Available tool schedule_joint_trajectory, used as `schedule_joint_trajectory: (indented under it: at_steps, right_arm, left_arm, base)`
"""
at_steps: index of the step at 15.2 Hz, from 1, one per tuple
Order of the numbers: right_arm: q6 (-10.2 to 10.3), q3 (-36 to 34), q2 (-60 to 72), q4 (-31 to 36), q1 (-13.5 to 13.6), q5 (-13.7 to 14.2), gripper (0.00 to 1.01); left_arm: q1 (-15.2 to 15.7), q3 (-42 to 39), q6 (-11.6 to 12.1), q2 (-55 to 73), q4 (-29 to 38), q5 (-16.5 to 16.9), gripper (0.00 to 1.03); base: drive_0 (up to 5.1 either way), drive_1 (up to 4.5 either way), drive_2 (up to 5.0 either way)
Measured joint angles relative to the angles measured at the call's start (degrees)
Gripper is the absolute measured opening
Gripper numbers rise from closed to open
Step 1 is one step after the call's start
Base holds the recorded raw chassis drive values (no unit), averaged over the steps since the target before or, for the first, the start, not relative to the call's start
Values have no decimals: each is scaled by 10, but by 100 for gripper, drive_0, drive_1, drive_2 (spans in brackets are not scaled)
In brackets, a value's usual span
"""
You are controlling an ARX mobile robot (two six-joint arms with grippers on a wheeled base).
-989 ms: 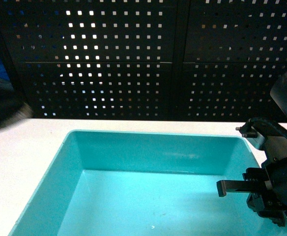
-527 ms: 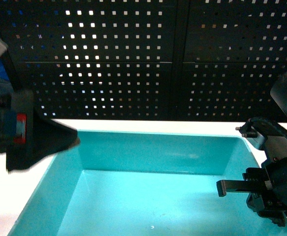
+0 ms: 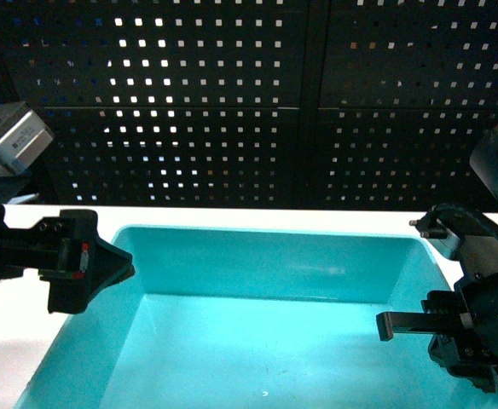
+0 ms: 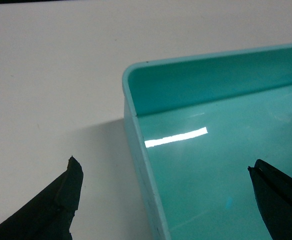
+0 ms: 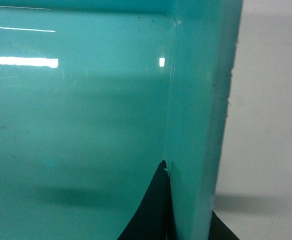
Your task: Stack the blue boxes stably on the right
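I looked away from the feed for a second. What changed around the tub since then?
The left claw came in from the left to the tub's left wall, jaws open astride the rim, not gripping. The right claw, clamped on the right wall, and the tub stayed put.

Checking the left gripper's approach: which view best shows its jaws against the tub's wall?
Left wrist: the left gripper straddles the tub wall, jaws open. Head shows it from the side; right wrist doesn't show it.

A workshop or lab: black perforated pegboard panels behind a plain white table
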Motion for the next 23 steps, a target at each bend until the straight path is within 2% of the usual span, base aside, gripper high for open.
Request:
schedule_joint_trajectory:
  at_steps: [2,3,4,5,9,11,13,20,21,22,23]
  right_arm:
    - [0,0,0,0,0,0,2]
    - [0,0,0,0,0,0,2]
    - [0,0,0,0,0,0,2]
    - [0,0,0,0,0,0,2]
    - [0,0,0,0,0,0,2]
    - [0,0,0,0,0,0,2]
    - [0,0,0,0,0,0,2]
    - [0,0,0,0,0,0,2]
    - [0,0,0,0,0,0,2]
    - [0,0,0,0,0,0,2]
    - [0,0,0,0,0,0,2]
  left_arm:
    - [2,2,27,46,1,-3,98]
    - [9,4,45,61,-28,0,98]
    - [16,28,65,70,-66,21,98]
    - [3,60,68,72,-91,12,98]
    - [-24,64,70,75,-61,-82,98]
    - [-40,67,64,90,-76,-111,98]
    - [-56,71,45,95,-108,-113,98]
    - [-65,76,33,94,-114,-113,98]
    - [-66,86,31,95,-108,-122,98]
    - [-64,89,31,95,-102,-127,72]
    - [-64,89,31,96,-102,-127,65]
  base:
    - [0,0,0]
    - [0,0,0]
    - [0,0,0]
    - [0,0,0]
    - [0,0,0]
    - [0,0,0]
    - [0,0,0]
    - [0,0,0]
    - [0,0,0]
    - [0,0,0]
    - [0,0,0]
